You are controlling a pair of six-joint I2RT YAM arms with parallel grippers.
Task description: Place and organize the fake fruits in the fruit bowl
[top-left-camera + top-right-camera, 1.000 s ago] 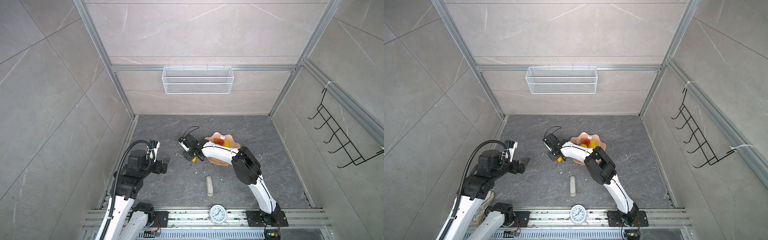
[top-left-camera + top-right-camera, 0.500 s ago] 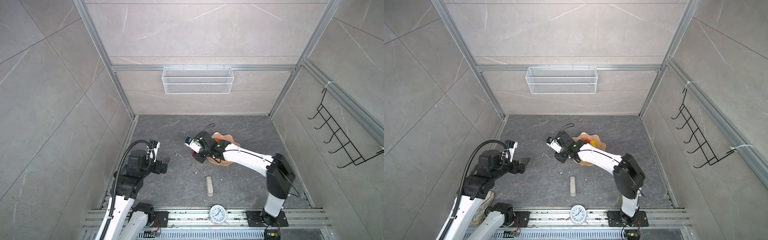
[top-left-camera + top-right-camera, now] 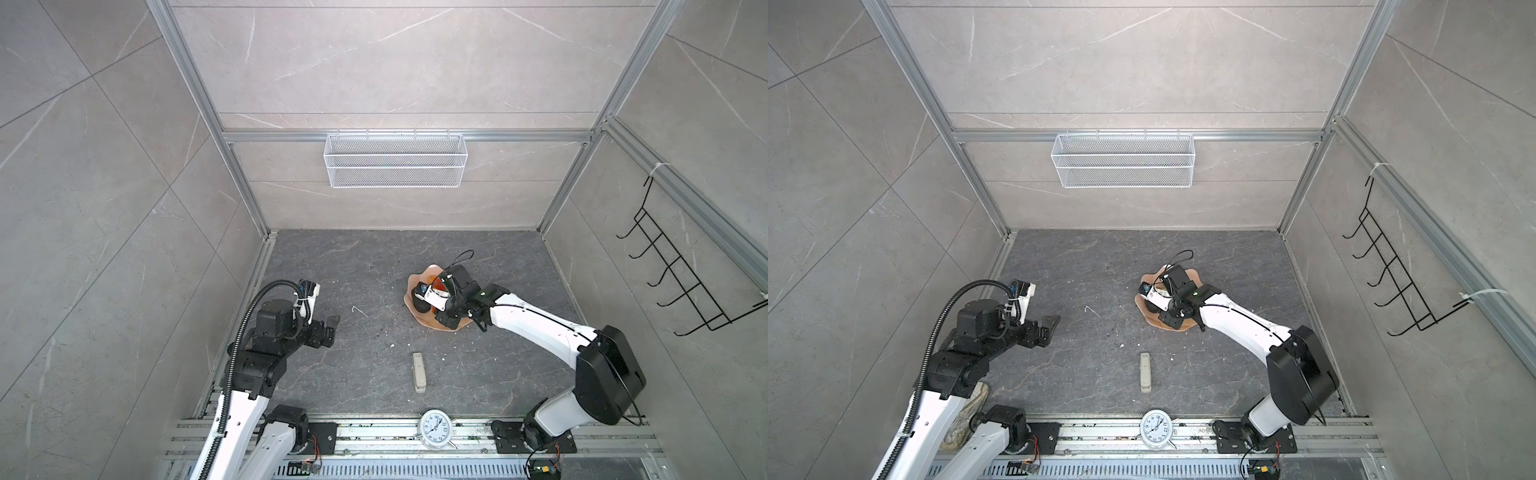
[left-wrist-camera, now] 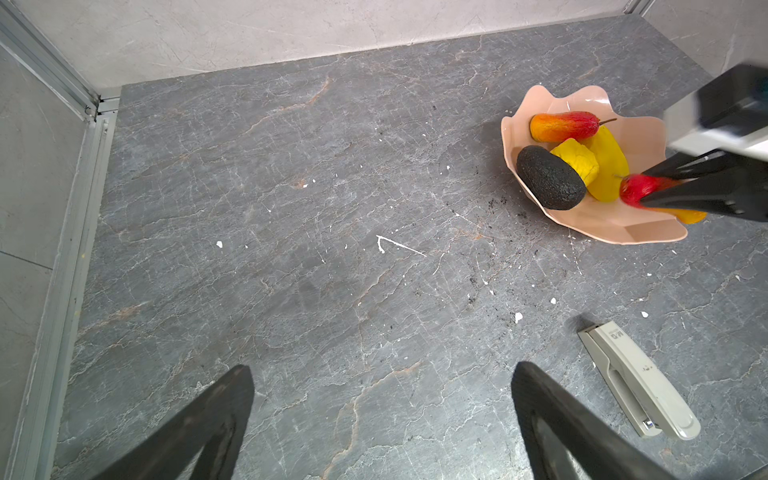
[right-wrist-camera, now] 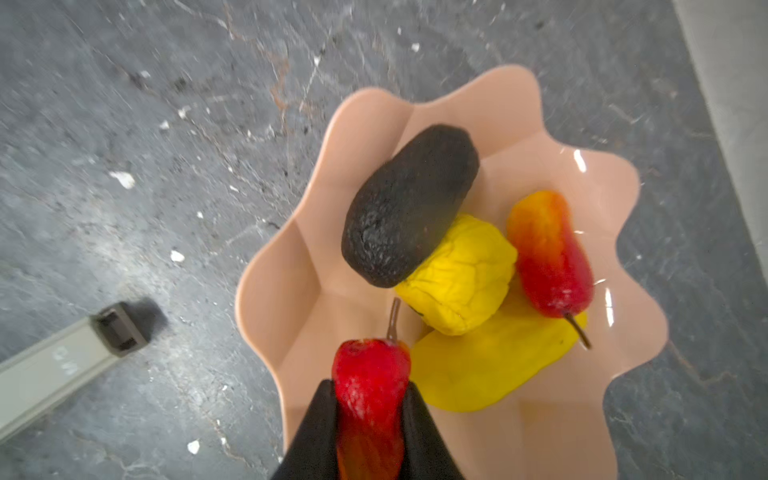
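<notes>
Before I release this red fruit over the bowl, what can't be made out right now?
1. Both top views: what lies in the salmon-pink scalloped bowl is mostly hidden by the right arm's wrist.
2. Right wrist view: the lower end of the held red-orange oblong fruit is covered by the right pincer and cut by the frame edge.
3. Left wrist view: the right pincer's body is blurred and cut by the edge.

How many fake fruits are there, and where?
5. The black oval, ridged yellow, long yellow and one red-orange fruit lie in the fruit bowl; the other red-orange fruit is clamped in the right gripper over it.
</notes>
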